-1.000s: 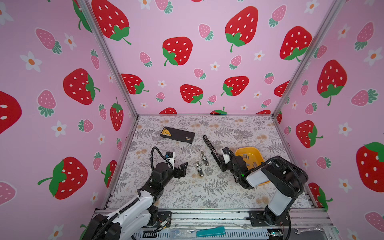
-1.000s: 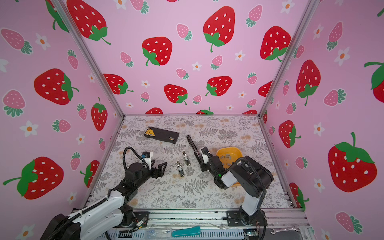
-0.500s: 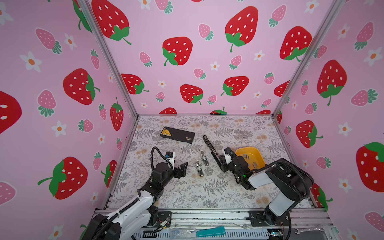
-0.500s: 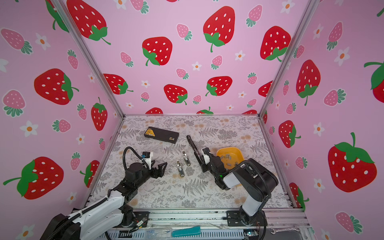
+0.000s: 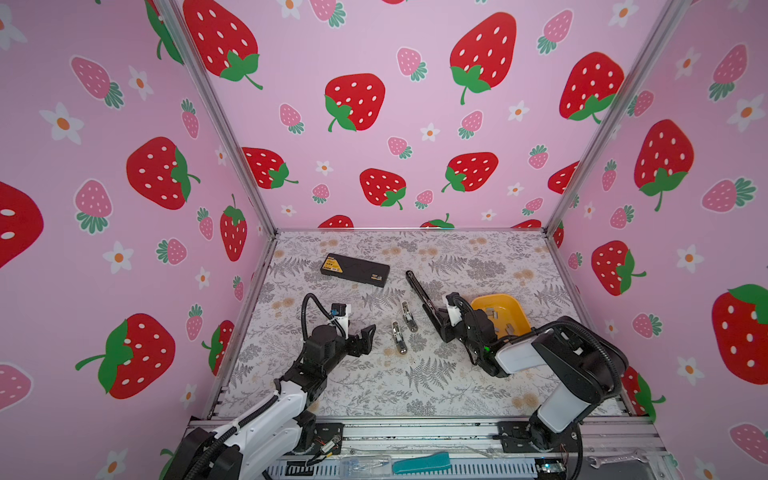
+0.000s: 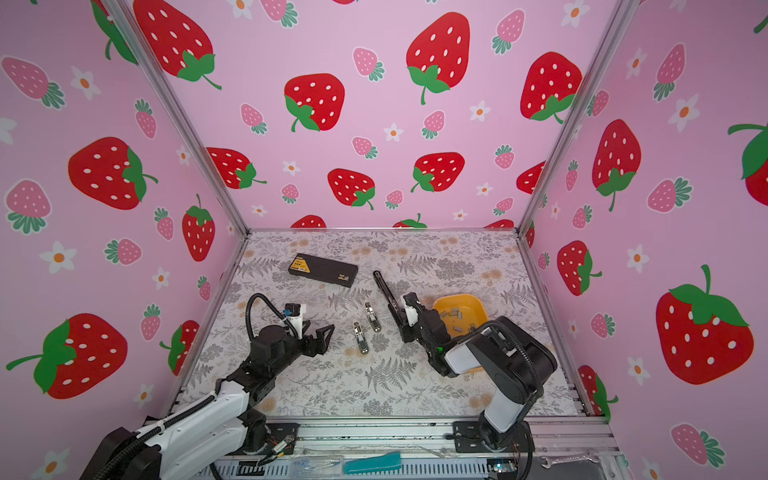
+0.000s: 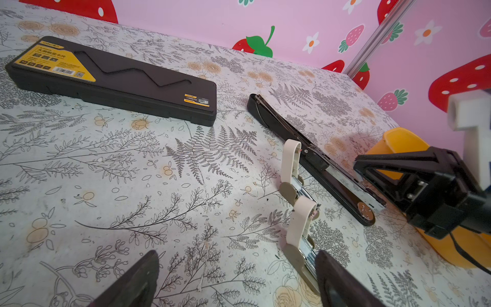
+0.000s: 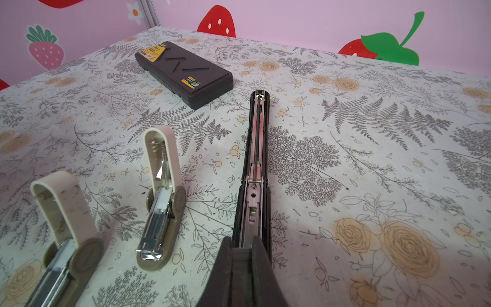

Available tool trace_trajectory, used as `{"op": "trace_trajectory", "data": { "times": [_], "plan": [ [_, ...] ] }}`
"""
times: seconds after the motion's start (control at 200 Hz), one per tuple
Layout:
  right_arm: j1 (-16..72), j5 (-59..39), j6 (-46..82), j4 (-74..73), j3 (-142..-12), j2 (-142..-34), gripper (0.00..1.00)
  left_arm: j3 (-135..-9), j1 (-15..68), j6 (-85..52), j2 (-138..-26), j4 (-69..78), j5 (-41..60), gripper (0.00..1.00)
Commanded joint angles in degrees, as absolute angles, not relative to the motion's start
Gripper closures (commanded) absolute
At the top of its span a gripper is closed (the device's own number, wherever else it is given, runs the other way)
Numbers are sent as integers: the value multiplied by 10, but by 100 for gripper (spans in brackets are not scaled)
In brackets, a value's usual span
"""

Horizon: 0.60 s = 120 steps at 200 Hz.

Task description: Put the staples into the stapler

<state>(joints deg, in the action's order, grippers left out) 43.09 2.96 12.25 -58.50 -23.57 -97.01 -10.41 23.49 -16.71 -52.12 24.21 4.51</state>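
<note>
Both top views show the yellow tray (image 5: 519, 309) set at the right of the table, and the staples (image 5: 495, 314) are seen lying loose inside it (small grey strips, too small to count). The black case (image 5: 355, 270) is laid shut near the back, its contents hidden. The black stapler (image 5: 417, 287) is spread open beside the tray, and the right gripper (image 5: 443, 331) is closed at its near end; contact cannot be told. The left gripper (image 5: 360, 341) is held wide open and empty near two small beige staplers (image 5: 398, 337).
</note>
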Motion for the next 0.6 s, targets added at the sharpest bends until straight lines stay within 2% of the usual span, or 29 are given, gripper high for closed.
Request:
{"op": "trace_trajectory", "data": {
  "times": [0.0,0.595],
  "plan": [
    [430,34,131,-581,-248,-983,100,-109,236,-164,-518,254,39,7],
    [430,46,124,-575,-240,-960,100,-109,236,-163,-519,254,39,7]
  ]
}}
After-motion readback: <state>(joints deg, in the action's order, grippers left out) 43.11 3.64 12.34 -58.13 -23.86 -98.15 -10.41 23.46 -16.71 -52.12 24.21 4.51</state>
